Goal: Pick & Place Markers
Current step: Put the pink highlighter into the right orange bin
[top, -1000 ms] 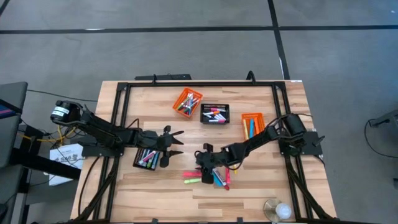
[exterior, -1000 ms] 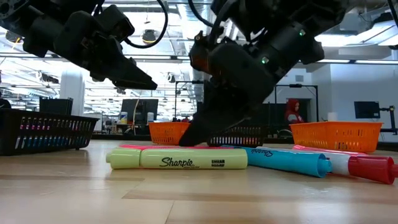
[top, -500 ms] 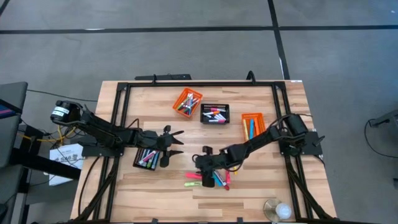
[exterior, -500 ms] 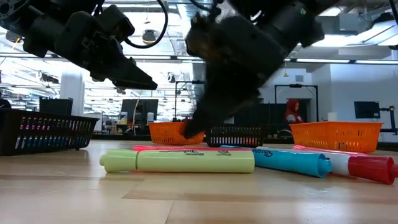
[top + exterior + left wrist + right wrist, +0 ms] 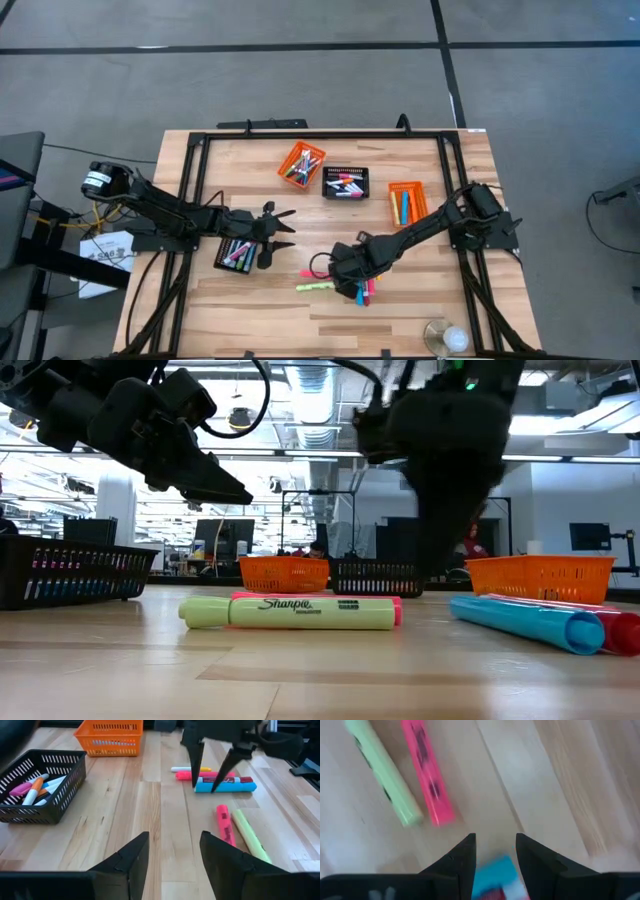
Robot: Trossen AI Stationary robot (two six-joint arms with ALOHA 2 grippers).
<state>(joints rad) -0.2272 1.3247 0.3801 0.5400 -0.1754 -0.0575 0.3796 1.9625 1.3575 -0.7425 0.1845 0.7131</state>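
The right gripper (image 5: 345, 277) hangs low over the loose markers (image 5: 352, 284) in the middle of the tabletop (image 5: 420, 300), nearer its front edge. Its two fingers point down and stand apart, astride the end of a blue marker (image 5: 492, 871) without pinching it; they hold nothing. From the left wrist camera, the same fingers straddle the blue marker (image 5: 225, 786), which lies with a red one (image 5: 220, 780) touching along its side and a thin white-and-yellow pen (image 5: 191, 769) just beyond.

A little toward the left edge, a pink marker (image 5: 225, 824) and a pale green one (image 5: 248, 834) lie side by side on the wood, clear of the fingers. At table height the green marker (image 5: 305, 613) lies across the foreground with the pink one (image 5: 396, 610) tucked behind it, and the blue one (image 5: 525, 622) off to the side.

The left gripper (image 5: 283, 229) hovers above the tabletop beside a black basket (image 5: 237, 254) near the left edge, fingers partly open and empty. That basket holds several markers. Toward the back edge sit an orange basket (image 5: 301, 164), another black basket (image 5: 345, 183) and a second orange basket (image 5: 404, 201), each with markers inside.
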